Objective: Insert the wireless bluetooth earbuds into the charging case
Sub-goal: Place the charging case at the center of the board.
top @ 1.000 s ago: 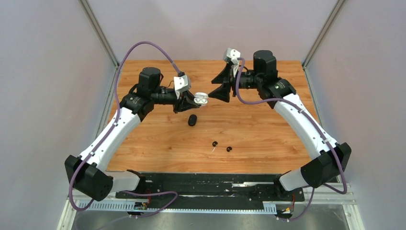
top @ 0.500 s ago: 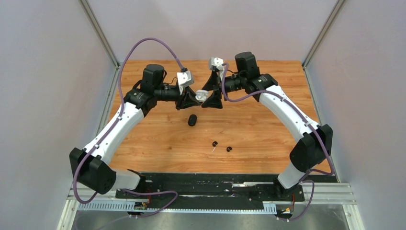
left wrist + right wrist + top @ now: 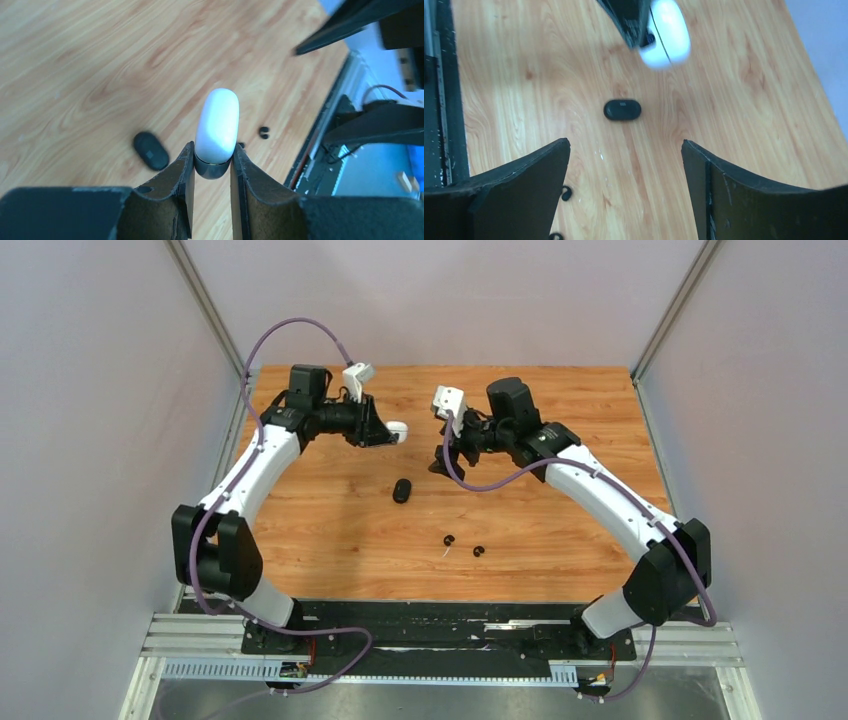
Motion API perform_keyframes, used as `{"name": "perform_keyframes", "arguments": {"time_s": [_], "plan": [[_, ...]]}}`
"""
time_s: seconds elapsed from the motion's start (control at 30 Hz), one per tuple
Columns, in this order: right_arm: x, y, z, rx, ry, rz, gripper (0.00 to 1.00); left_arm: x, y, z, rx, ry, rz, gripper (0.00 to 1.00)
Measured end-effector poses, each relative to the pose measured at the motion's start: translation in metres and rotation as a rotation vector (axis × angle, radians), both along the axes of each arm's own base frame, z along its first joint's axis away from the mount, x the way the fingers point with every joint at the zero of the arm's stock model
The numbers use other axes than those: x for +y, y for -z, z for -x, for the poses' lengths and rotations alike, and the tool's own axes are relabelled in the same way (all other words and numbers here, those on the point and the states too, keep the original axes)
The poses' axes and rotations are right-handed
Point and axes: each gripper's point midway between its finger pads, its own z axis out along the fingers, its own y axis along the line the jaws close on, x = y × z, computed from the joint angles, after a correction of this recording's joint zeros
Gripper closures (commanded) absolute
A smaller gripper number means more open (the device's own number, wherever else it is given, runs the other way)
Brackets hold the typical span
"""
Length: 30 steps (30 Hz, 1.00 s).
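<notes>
**Desk:** Left fingers (image 3: 175,187), entry please.

**Me:** Closed on the white case (image 3: 217,125), pinching its lower end. I'm holding it in the air over the far left part of the counter (image 3: 560,510).

**Desk:** Right fingers (image 3: 524,175)?

**Me:** Spread wide with nothing between them. Half a second ago I had them pressed up against that case. Now they have backed off toward the middle and hang above the counter, with the case in their camera's view ahead.

**Desk:** Any change to the case itself?

**Me:** Yes. A second ago its lid stood open toward the top camera. Now both wrist views show a smooth, shut shell with only a seam. I judge the lid was pushed down when the two arms met. White earbuds: none in sight. I take them to be inside, but I can't confirm that.

**Desk:** Remaining stock?

**Me:** Black case (image 3: 402,490): one, lying on the counter near the middle. It looks shut and sits where it sat a second ago.
Black earbuds (image 3: 448,539): two, loose on the counter nearer me. They are close together but not touching, and apart from the black case.
I'd log the white set as probably done and the black set as not begun. The white case wants setting down next, so that both arms are free for the black case.
</notes>
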Motion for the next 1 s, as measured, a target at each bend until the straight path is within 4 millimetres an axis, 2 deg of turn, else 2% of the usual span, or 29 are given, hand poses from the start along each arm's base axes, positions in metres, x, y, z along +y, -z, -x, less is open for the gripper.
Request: {"name": "perform_keyframes", "arguments": {"time_s": [0.13,0.23,0.37,0.47,0.6,0.8,1.0], "plan": [[-0.025,0.031,-0.013,0.079,0.086,0.031,0.25,0.033,0.048,-0.018,0.135,-0.133,-0.111,0.95],[-0.037,0.064,-0.017,0.158,0.096,0.062,0.30,0.062,0.099,-0.018,0.314,-0.223,-0.215,0.91],[-0.028,0.097,-0.008,0.215,-0.020,0.084,0.32,0.090,0.162,-0.005,0.541,-0.272,-0.340,0.84],[-0.017,0.115,-0.001,0.214,-0.138,0.091,0.32,0.108,0.194,0.007,0.661,-0.300,-0.422,0.77],[0.005,0.132,-0.014,0.162,-0.258,0.098,0.30,0.124,0.211,0.016,0.725,-0.328,-0.499,0.64],[0.034,0.156,-0.044,0.041,-0.394,0.116,0.25,0.136,0.218,0.013,0.733,-0.353,-0.574,0.39],[0.054,0.189,-0.059,0.046,-0.478,0.162,0.26,0.151,0.222,0.018,0.750,-0.383,-0.647,0.31]]}}
